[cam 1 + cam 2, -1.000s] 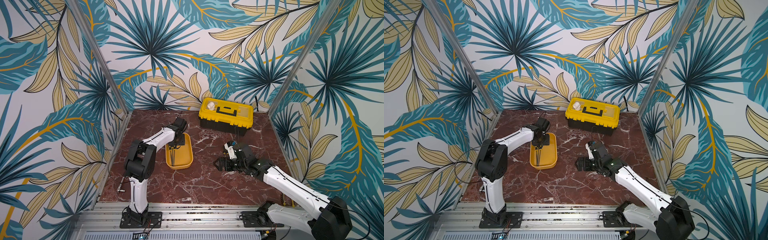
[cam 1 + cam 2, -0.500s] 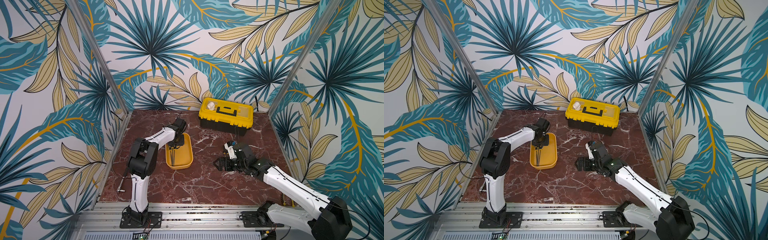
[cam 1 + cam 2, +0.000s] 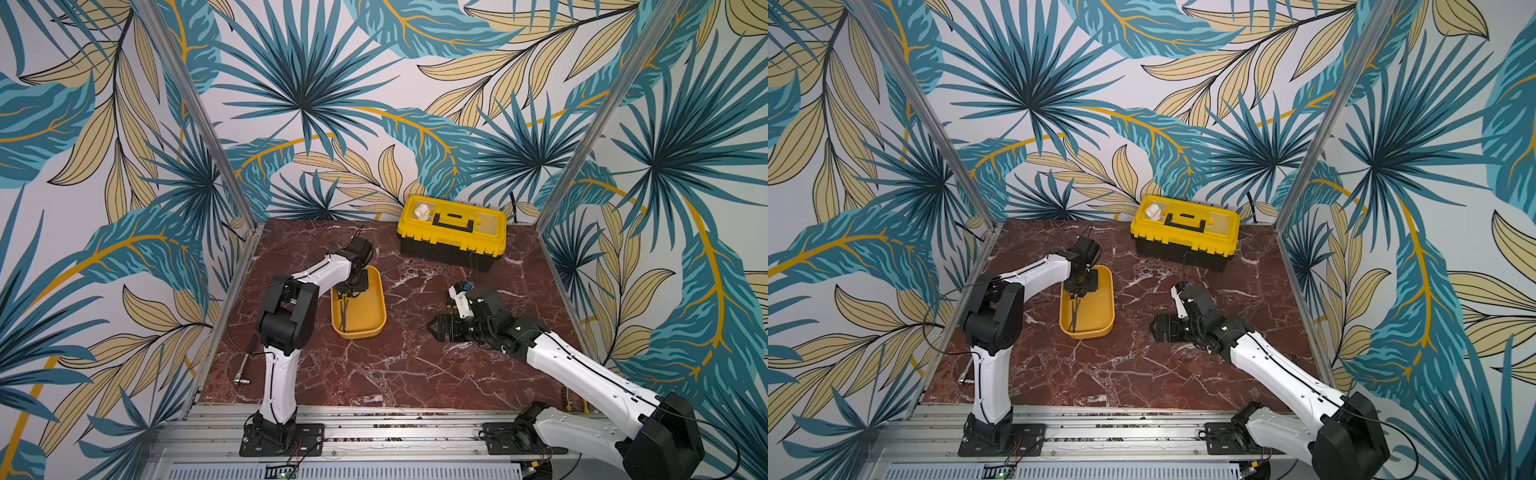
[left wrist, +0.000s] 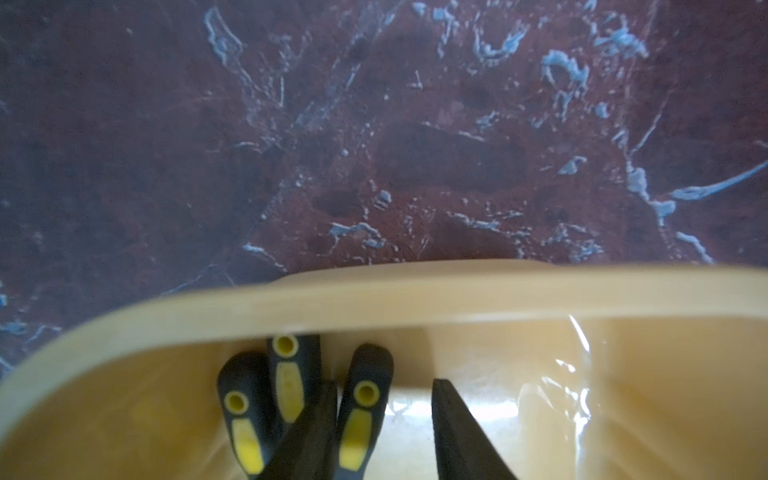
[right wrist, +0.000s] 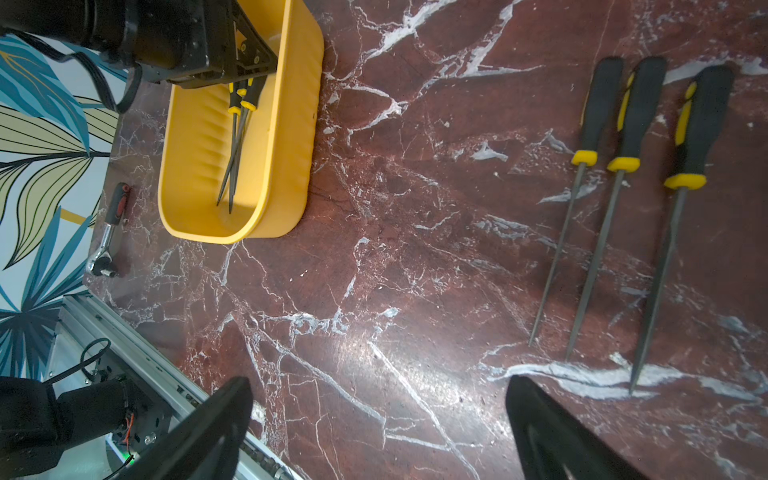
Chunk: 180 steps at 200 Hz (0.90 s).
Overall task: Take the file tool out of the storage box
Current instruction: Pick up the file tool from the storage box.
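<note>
The storage box (image 3: 380,307) (image 3: 1108,309) is a shallow orange-yellow tub left of the table's middle. Three file tools (image 5: 235,145) with black-and-yellow handles lie inside it, side by side. My left gripper (image 3: 347,293) (image 4: 383,381) reaches down into the far end of the box. It is open, and its fingers straddle one file handle (image 4: 361,415). One finger sits between two handles, and a gap shows between the other finger and the handle. My right gripper (image 3: 432,330) (image 5: 379,379) hovers wide open over bare table, holding nothing.
Three more files (image 5: 636,124) lie in a row on the marble near my right gripper. A yellow-lidded black toolbox (image 3: 453,226) stands at the back with a white item (image 3: 422,211) on it. A ratchet wrench (image 3: 245,365) lies by the left edge.
My left arm's elbow has shifted slightly while its gripper stays in the far end of the box. The right arm has not moved.
</note>
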Motion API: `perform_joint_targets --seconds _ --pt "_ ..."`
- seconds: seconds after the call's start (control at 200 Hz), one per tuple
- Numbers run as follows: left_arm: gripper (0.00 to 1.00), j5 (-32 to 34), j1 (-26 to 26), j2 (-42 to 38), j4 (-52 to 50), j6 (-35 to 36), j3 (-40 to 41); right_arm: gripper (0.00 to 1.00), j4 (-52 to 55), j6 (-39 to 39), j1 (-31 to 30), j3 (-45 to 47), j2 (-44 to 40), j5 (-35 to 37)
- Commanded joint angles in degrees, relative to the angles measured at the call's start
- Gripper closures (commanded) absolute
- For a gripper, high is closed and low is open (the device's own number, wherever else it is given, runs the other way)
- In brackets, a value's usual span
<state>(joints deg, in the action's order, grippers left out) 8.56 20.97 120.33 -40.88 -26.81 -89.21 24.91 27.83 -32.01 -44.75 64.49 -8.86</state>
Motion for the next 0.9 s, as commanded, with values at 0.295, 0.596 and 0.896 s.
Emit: perform_joint_targets --seconds 0.295,0.596,0.896 --pt "0.66 -0.38 -0.22 1.56 0.61 0.90 -3.64 0.00 -0.56 0.56 -0.03 1.77 -0.65 0.51" --pt "0.81 -2.33 -0.23 0.32 1.19 0.75 -3.47 0.03 -1.11 0.57 -0.07 1.82 -0.51 -1.07" --pt "0.84 -10.35 -0.22 -8.37 4.92 -2.70 1.23 0.11 -8.73 4.07 -0.15 2.17 -0.53 -9.61"
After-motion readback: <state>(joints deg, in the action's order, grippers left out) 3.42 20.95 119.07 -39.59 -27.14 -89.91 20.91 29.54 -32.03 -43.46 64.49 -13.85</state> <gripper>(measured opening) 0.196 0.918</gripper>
